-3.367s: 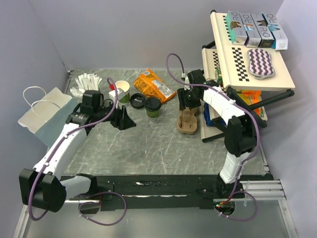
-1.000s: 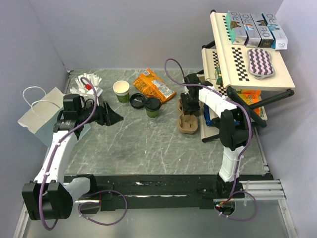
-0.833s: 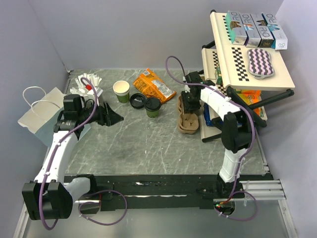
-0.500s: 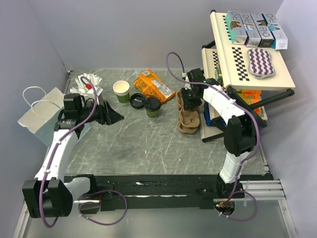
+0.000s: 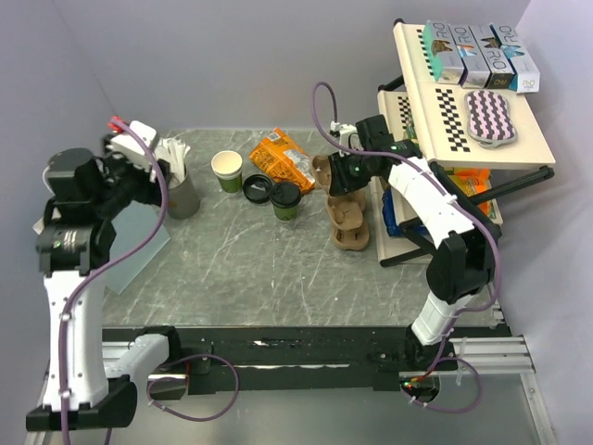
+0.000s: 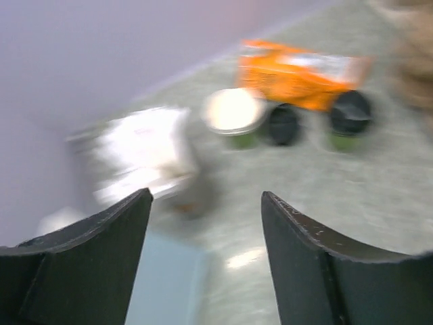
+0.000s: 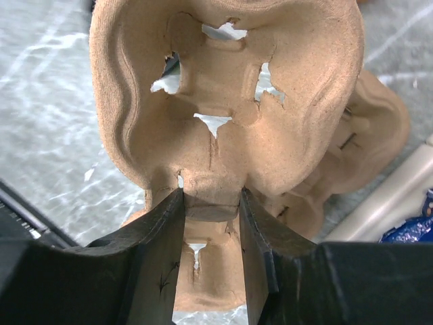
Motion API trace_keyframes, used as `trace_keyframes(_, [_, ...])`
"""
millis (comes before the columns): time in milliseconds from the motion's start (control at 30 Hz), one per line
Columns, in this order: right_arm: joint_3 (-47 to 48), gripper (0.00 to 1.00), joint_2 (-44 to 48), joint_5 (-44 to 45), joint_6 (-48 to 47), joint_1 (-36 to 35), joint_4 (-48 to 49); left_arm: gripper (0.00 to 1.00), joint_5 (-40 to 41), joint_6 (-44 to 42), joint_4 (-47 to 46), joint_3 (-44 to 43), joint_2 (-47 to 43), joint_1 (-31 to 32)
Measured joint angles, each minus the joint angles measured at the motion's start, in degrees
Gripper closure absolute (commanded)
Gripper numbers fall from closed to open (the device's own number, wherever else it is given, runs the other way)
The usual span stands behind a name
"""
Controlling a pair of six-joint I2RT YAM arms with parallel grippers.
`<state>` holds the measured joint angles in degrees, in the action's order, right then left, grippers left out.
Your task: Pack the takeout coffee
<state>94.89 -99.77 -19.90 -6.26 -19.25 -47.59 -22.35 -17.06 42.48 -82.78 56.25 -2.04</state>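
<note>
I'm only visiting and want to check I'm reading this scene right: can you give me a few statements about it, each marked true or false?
1. The right hand is clamped on a cardboard cup carrier. True.
2. The left hand holds the takeout coffee. False: its fingers are apart with nothing between them, and the coffee stands on the table.
3. A second carrier lies on the table beneath the held one. True.
4. The orange snack bag sits on the shelf rack. False: it lies on the table.
</note>
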Motion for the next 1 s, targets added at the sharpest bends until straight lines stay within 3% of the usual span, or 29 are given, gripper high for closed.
trace_keyframes(200, [0.0,1.00,2.6,-6.2,-0.2,0.0,0.1,0.16,19.3,-4.5,4.0,-9.6,2.3,-4.9])
trace_keyframes(400, [0.0,1.00,2.7,-11.4,0.0,0.0,0.1,0.16,27.7,-5.6,7.8,-20.9,12.3,-13.7])
trace_keyframes(733, [0.7,1.00,2.7,-18.4,1.4,1.1,1.3,0.28,22.4,-4.5,18.9,-30.5,25.4,-34.3])
trace_keyframes(1000, [0.7,1.00,2.7,-20.6,2.3,1.7,1.5,0.33,18.0,-6.8,24.1,-29.6,28.4,-36.4])
